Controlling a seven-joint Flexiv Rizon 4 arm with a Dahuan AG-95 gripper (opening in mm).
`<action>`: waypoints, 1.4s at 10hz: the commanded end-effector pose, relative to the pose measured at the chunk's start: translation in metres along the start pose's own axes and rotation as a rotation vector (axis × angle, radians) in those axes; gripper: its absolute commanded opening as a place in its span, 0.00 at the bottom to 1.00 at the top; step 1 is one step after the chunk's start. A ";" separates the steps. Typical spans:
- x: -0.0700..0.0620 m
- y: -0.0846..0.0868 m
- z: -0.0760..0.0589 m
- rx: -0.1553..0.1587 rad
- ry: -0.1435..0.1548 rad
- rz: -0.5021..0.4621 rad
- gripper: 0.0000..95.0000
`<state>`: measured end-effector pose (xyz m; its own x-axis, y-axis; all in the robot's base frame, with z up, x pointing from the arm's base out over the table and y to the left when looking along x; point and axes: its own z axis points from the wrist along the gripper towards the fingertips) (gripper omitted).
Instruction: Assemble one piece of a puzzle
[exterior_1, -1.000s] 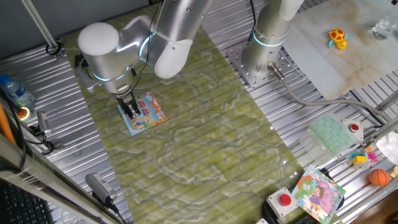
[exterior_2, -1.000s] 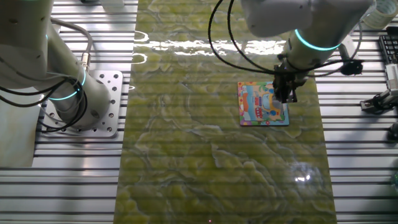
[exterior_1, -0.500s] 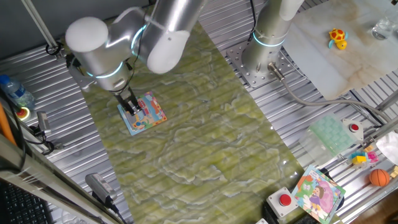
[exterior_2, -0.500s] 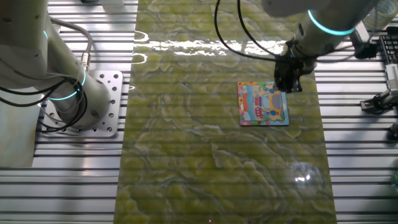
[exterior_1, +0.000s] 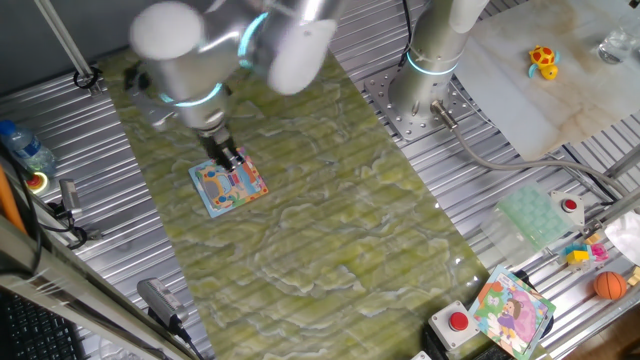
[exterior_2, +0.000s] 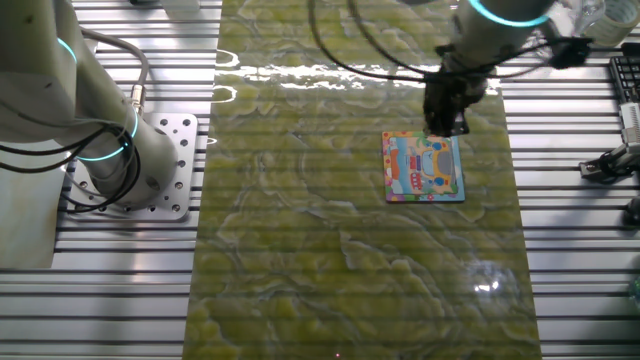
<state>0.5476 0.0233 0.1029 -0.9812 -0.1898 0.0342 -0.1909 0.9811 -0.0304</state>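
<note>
The puzzle is a small square board with a light blue border and a pink-yellow cartoon picture, lying flat on the green mat. It also shows in the other fixed view. My gripper hangs just above the board's far edge, clear of the picture, and shows in the other fixed view above the board's top right corner. Its dark fingers are narrow and blurred, and I cannot tell whether they are open or shut. No separate greyish piece shows on the mat or between the fingers.
A second arm's base stands at the mat's far side, also seen in the other view. A larger cartoon-girl board, a red button box, an orange ball and a yellow toy lie off the mat.
My gripper has lifted off the puzzle's surface and moved toward the board's far edge. The arm's elbow has swung with it. The board has not moved.
</note>
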 end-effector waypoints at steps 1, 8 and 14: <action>0.010 0.004 0.007 0.036 -0.092 0.092 0.00; 0.040 0.003 0.030 0.037 -0.118 0.090 0.00; 0.040 0.003 0.030 0.032 -0.115 0.088 0.00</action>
<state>0.5073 0.0177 0.0737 -0.9904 -0.1066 -0.0877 -0.1014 0.9929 -0.0622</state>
